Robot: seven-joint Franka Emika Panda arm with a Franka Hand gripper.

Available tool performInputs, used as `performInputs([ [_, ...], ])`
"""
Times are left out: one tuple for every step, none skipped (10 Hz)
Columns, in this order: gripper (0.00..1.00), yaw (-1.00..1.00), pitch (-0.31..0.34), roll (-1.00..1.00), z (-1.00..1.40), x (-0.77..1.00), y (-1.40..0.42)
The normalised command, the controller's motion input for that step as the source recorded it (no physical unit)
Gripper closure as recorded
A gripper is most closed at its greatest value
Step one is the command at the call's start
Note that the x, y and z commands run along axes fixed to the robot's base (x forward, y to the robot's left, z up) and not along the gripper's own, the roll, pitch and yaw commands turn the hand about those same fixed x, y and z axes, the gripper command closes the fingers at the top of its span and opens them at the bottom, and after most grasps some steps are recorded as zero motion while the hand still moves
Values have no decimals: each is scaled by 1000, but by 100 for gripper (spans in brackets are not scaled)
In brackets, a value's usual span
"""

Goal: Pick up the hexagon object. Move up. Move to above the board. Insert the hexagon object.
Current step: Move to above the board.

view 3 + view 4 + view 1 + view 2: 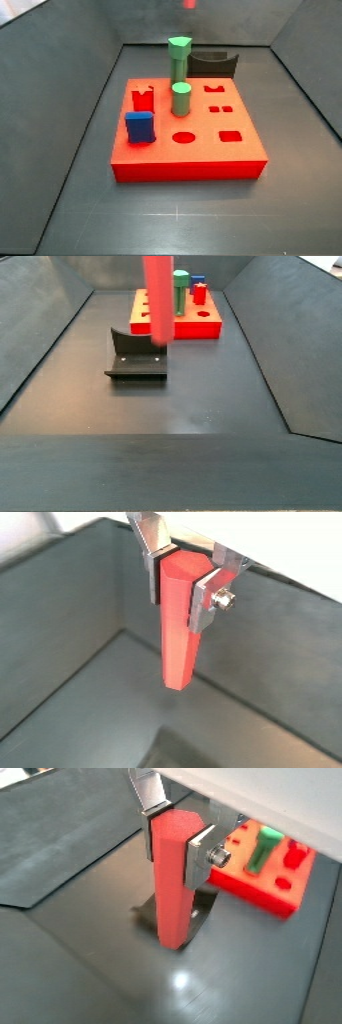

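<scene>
So the whole setup sits inside a dark grey bin with sloped walls and a slightly shiny floor (pixel 201 406). In a side view, going from the left: the blue block (pixel 139 127) stands in the left part of the board (pixel 187 165), then two green pegs stick up, a shorter one (pixel 181 100) near the middle and a taller one (pixel 179 58) behind it toward the back edge, and to their right the board's top has a few empty cutouts, with the dark fixture (pixel 214 65) standing just behind the board. The hexagon object (pixel 178 622) isn't in the board; it's up in the air, clamped near its top between the gripper (pixel 183 574) plates, hanging straight down with its lower end clear of the floor. In both wrist views the silver fingers (pixel 201 853) press on opposite sides of the red rod (pixel 171 878), so the claw is closed tight on it. In a side view the rod (pixel 158 298) hangs over the fixture (pixel 135 356), with the board (pixel 178 318) farther back behind it. The gripper body itself is out of frame in both side views; in one only a tiny red tip (pixel 190 4) shows at the top edge, in the other a long stretch of the rod.
</scene>
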Motion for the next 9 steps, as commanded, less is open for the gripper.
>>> performInputs([
  [100,440,85,261,159,-188,-1000],
  [100,232,-6,170,157,-193,-1000],
  [100,162,-20,140,158,-194,-1000],
  [100,70,-20,110,156,-197,-1000],
  [100,39,-19,82,156,-196,-1000],
  [100,24,-13,73,157,-200,-1000],
  [100,13,-2,50,158,-201,-1000],
  [100,8,5,53,160,-202,-1000],
  [100,9,5,50,163,-203,-1000],
])
